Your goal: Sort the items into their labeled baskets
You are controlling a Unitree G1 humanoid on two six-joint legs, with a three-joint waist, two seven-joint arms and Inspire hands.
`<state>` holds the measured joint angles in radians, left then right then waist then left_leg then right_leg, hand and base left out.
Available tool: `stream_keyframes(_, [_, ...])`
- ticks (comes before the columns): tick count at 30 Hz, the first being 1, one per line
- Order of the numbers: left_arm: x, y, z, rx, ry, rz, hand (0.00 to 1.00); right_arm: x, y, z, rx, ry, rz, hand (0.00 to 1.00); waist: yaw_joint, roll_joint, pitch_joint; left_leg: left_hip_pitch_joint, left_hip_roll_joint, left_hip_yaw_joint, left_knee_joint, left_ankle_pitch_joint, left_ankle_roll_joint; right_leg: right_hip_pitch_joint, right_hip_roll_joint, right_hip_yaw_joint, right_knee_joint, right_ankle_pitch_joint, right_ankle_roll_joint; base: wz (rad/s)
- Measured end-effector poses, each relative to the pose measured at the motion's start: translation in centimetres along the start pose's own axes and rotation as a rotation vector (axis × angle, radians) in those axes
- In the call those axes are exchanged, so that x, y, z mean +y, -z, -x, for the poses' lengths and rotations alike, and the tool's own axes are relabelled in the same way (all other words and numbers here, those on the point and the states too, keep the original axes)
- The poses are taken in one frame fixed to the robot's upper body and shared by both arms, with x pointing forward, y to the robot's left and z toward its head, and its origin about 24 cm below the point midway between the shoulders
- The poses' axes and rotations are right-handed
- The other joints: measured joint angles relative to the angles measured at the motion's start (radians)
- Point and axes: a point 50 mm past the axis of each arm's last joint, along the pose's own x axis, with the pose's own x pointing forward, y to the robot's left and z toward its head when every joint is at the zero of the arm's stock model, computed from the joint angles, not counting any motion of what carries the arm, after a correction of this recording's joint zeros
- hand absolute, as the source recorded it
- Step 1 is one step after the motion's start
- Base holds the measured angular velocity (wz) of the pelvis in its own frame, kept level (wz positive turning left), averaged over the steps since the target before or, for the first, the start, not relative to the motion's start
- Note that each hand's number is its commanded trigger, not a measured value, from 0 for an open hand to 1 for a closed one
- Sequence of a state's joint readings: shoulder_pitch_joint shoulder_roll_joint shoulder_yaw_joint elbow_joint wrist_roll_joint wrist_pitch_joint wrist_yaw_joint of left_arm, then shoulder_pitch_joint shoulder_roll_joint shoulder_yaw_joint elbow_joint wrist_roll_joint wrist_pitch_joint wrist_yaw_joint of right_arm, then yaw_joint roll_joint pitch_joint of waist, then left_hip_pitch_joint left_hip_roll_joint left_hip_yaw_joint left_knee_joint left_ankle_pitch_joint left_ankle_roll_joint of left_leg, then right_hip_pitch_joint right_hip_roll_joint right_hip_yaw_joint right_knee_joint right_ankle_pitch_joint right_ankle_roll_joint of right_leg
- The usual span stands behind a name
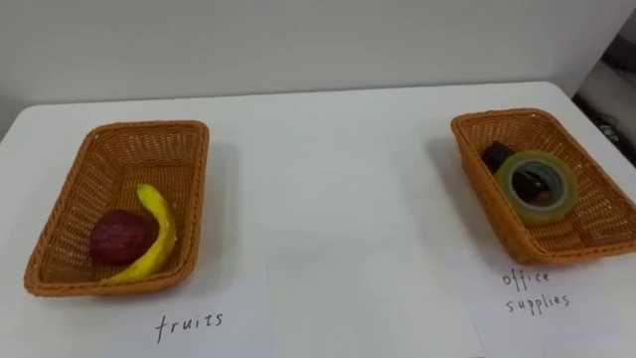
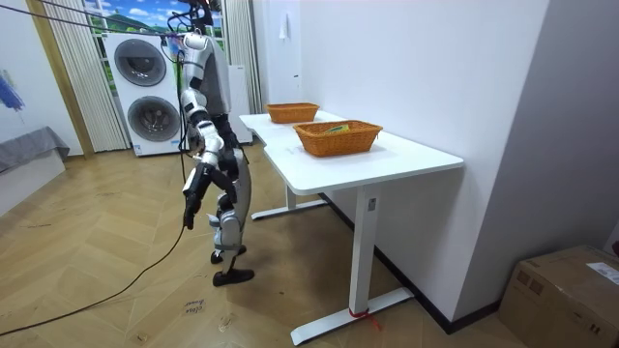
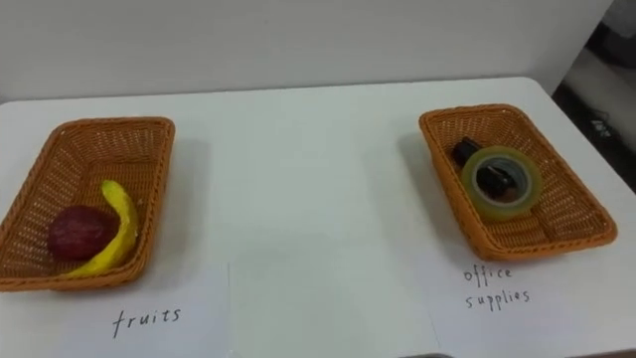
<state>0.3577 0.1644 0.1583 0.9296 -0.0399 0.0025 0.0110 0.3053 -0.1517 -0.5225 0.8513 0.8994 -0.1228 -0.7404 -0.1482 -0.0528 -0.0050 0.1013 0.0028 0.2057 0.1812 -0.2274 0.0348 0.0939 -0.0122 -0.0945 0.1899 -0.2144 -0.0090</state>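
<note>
On the white table (image 1: 338, 179) stand two wicker baskets. The left basket (image 1: 149, 129), above a paper marked fruits (image 1: 189, 323), holds a yellow banana (image 1: 156, 239) and a dark red round fruit (image 1: 119, 237). Inside the right basket (image 1: 502, 116), above a paper marked office supplies (image 1: 537, 291), a yellowish tape roll (image 1: 538, 186) lies partly over a dark item (image 1: 494, 156). In the room view I stand a step off the table's long side, and my right hand (image 2: 192, 198) hangs by my thigh.
A white wall runs along the table's far edge. Two stacked washing machines (image 2: 140, 92) stand behind me and a cardboard box (image 2: 566, 295) sits on the wooden floor at the room view's right.
</note>
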Motion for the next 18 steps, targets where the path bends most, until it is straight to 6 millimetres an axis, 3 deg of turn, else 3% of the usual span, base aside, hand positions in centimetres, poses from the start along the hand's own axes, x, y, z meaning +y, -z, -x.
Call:
stream_keyframes(4, [-0.4,-0.3,-0.1,-0.01,0.002,0.003,0.0,-1.6,2.9,-0.6,0.105,0.035,0.067,0.0,0.013,0.008,-0.0007,0.0,-0.002,0.0,0.001,-0.002,0.002,0.001,-0.002,-0.003,0.0,-0.001,0.002,-0.01])
stream_keyframes(7, [-1.1,0.1,-0.1,0.008,0.016,0.007,0.0,-2.0,4.7,-0.4,0.158,-0.034,0.166,0.0,0.019,0.02,-0.0013,0.002,-0.004,-0.003,-0.003,-0.001,0.002,0.003,-0.004,-0.01,-0.002,-0.001,0.003,0.0])
stream_keyframes(11, [-1.3,0.4,-0.1,0.022,0.017,-0.001,0.0,-1.9,7.1,0.0,0.175,-0.232,0.485,0.0,0.039,0.026,-0.0005,0.018,-0.001,-0.002,-0.008,-0.003,-0.001,0.009,-0.001,-0.011,-0.003,-0.002,0.001,-0.03])
stream_keyframes(14, [-1.2,0.8,-0.1,0.05,-0.012,-0.035,0.0,-1.6,8.4,0.6,0.192,-0.379,0.695,0.0,0.077,0.027,0.0001,0.021,0.0,-0.004,-0.008,-0.004,-0.002,0.014,-0.001,-0.015,-0.003,-0.002,0.001,0.02])
stream_keyframes(18, [-1.0,2.8,0.2,0.154,-0.04,-0.132,0.0,-0.4,9.5,1.5,0.203,-0.55,0.921,0.0,0.11,0.033,0.0039,0.041,0.0,-0.008,-0.008,-0.01,-0.003,0.043,-0.001,-0.022,-0.006,-0.003,0.0,0.04])
